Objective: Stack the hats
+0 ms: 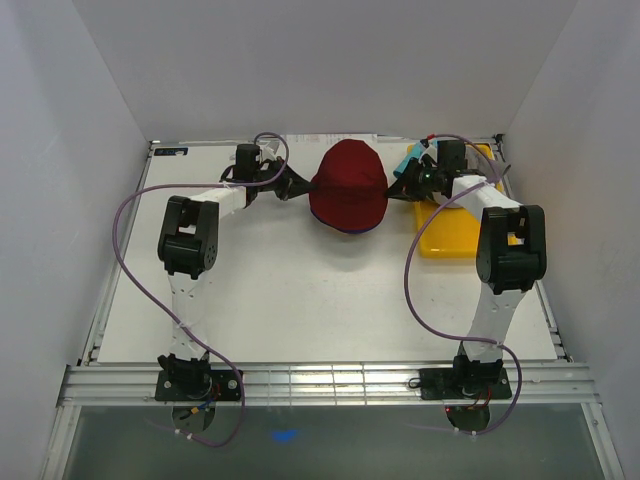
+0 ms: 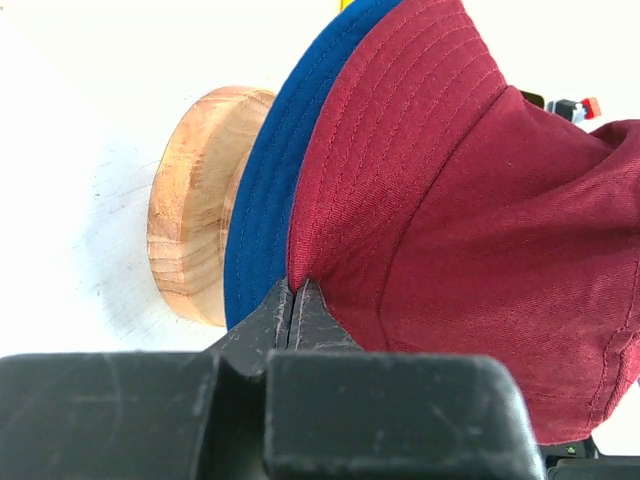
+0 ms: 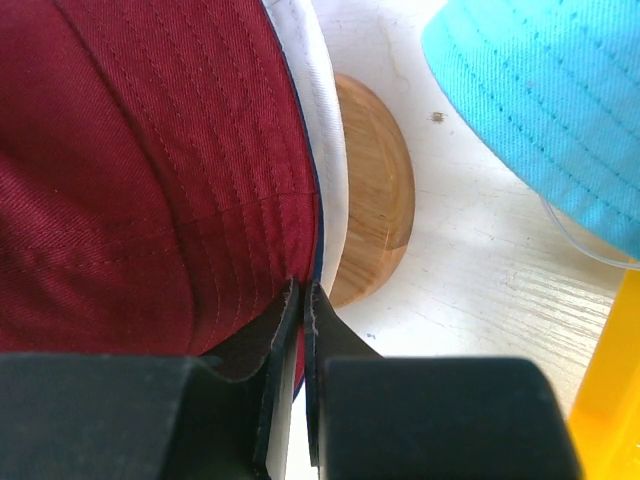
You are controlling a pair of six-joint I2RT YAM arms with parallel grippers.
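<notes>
Grips the dark red hat point(image 1: 348, 185) from its left side with the left gripper point(image 1: 303, 188), jaws pressed together on the very edge of the brim with only cloth between them. Shows, in the left wrist view, the royal blue hat point(image 2: 262, 200) just beyond those jaws' tips, nested under the red one, its brim peeking out as a band. Shows further out from the jaws the round base of the wooden stand point(image 2: 195, 200), flat on the white tabletop point(image 1: 300, 290) and carrying the pile.

Fills the space between the two pairs of jaws with the red crown, uppermost on the stack.

Pinches the opposite brim edge with the right gripper point(image 1: 396, 184), jaws clamped on the red cloth with only a thin slit between them. Reveals, just past the right jaws, a strip of the light grey hat point(image 3: 328, 150) under the red brim, a thin blue line between the two, and the stand's base behind.

Has the teal hat point(image 3: 540, 100) lying apart from the stack, up and to the right of the right jaws in the wrist view, touching neither them nor the pile. Sets the yellow tray point(image 1: 455, 238) to the right of those jaws, partly hidden by the right arm; teal brim meets its corner, but cannot tell whether any of that hat lies inside.
</notes>
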